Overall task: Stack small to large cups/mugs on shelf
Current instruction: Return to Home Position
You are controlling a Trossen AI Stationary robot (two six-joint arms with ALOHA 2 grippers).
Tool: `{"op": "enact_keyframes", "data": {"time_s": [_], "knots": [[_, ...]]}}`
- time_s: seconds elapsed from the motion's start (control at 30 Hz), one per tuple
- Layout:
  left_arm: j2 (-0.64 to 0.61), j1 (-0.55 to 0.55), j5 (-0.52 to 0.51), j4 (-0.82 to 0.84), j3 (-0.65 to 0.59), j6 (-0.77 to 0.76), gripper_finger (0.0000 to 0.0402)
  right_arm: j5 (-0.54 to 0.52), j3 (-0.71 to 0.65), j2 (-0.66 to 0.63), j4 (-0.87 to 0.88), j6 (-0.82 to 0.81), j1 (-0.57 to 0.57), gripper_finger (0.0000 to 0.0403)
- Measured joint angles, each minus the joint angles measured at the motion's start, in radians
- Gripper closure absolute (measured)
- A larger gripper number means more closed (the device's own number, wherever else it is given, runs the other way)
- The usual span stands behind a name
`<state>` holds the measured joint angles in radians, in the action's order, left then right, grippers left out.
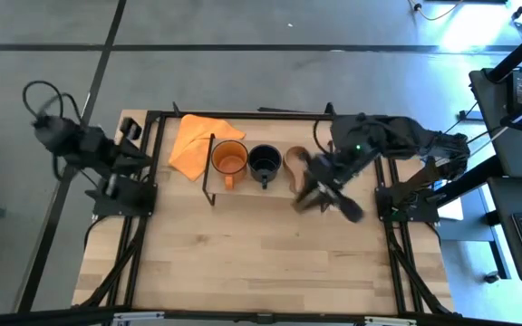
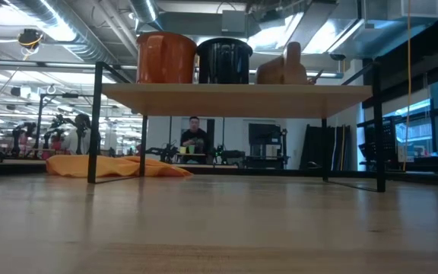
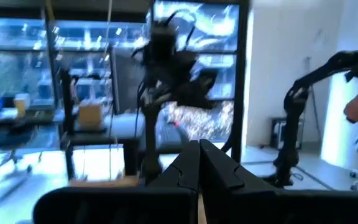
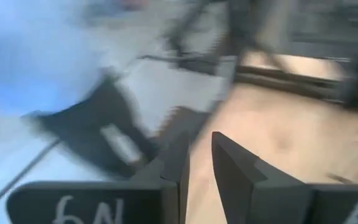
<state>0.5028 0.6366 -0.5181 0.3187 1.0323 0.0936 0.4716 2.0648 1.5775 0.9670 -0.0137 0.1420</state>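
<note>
The wooden table (image 1: pixel 243 254) fills the middle of the high view. The shelf (image 2: pixel 234 91) stands near the table's upper edge there. In the low view its light board spans the upper half of the frame on thin black legs.

The right arm (image 1: pixel 397 136) reaches in from the right of the high view. The right gripper (image 1: pixel 326 199) hangs over the table just below and right of the shelf's right end. In its wrist view the right gripper's fingers (image 4: pixel 235 174) stand slightly parted, with bare wood showing between them, grasping nothing.

The left arm (image 1: pixel 89 149) sits folded at the table's upper left corner. In its wrist view the left gripper (image 3: pixel 199 155) is clenched, fingers pressed together with nothing between them.

A crumpled orange cloth (image 1: pixel 193 140) lies on the table just left of the shelf.

Three cups stand in a row on the shelf board, upright and close together. The orange mug (image 2: pixel 166 57) is at the left. The dark mug (image 2: pixel 224 61) is in the middle, just beside it. The wooden cup (image 2: pixel 284 68), lower than the other two, is at the right. In the high view both mug handles point toward the bottom of the frame.

Far back in the room, a person (image 2: pixel 195 137) shows under the board at the centre of the low view.
</note>
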Motion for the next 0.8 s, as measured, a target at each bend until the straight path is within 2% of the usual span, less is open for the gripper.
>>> {"op": "enact_keyframes", "data": {"time_s": [0.1, 0.23, 0.33, 0.47, 0.57, 0.67, 0.8], "knots": [[-0.061, -0.058, 0.040, -0.037, -0.076, -0.024, 0.0401, 0.163, -0.162, -0.101, -0.082, 0.020, -0.061, 0.0334], [-0.159, -0.119, 0.051, -0.106, -0.183, -0.040, 0.0401, 0.172, -0.469, -0.305, -0.256, -0.035, -0.159, 0.0334], [-0.242, -0.140, 0.065, -0.062, -0.206, -0.053, 0.0401, 0.190, -0.658, -0.491, -0.395, -0.094, -0.227, 0.0334], [-0.399, -0.140, -0.022, 0.143, -0.179, -0.151, 0.0401, 0.148, -0.844, -0.722, -0.543, -0.148, -0.295, 0.0334], [-0.504, -0.138, -0.033, 0.302, -0.182, -0.257, 0.0401, 0.094, -0.963, -0.859, -0.610, -0.209, -0.302, 0.0334], [-0.496, -0.146, -0.129, 0.491, -0.149, -0.366, 0.0401, 0.039, -1.078, -0.992, -0.688, -0.219, -0.304, 0.0334], [-0.497, -0.134, -0.146, 0.513, -0.173, -0.408, 0.0401, 0.000, -1.228, -1.158, -0.836, -0.218, -0.302, 0.0334]]}}
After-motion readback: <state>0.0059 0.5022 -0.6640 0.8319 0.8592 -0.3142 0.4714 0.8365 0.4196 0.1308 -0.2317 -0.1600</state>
